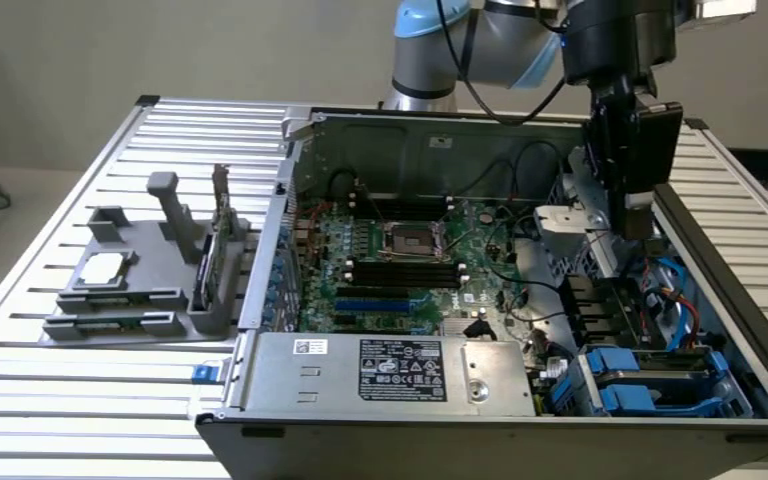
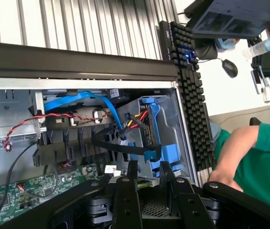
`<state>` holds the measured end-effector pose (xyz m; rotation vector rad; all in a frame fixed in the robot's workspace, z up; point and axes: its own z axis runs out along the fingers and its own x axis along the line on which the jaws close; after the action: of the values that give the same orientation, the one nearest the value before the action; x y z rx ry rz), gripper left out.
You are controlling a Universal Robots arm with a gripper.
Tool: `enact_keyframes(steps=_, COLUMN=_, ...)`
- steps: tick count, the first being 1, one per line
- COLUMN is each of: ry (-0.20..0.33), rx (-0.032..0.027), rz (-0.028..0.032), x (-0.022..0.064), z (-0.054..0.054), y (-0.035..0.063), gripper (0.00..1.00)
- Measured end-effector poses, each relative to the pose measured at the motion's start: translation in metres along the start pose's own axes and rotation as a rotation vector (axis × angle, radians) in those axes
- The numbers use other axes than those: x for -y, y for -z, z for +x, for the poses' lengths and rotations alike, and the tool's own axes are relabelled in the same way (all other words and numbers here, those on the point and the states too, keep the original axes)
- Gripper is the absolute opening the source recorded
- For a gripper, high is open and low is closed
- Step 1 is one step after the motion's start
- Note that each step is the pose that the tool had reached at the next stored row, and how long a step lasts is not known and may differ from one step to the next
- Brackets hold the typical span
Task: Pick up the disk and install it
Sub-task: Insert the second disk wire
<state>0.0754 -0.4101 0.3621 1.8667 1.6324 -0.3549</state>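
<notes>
One computer case (image 1: 491,430), one keyboard (image 2: 189,90), one mouse (image 2: 229,68), one bottle (image 2: 267,46).

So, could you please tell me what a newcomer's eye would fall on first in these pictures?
Probably the opened computer case on the slatted table, its green motherboard laid bare in the middle. Next, the robot arm's black pincer hanging over the case's side at the exterior view's right, above the bright blue drive bays in the near corner. In the wrist view, a person's green sleeve and a black keyboard lie just beyond the case.
</notes>
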Motion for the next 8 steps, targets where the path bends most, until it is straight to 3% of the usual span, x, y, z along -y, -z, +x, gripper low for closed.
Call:
enact_keyframes(steps=3, ry=0.0, rx=0.0155, rz=-0.0024, x=-0.0005, z=0.002, y=-0.0017, gripper=0.32)
enact_keyframes(steps=8, ry=-0.002, rx=0.0208, rz=-0.0007, x=-0.0012, z=0.0071, y=-0.008, gripper=0.32)
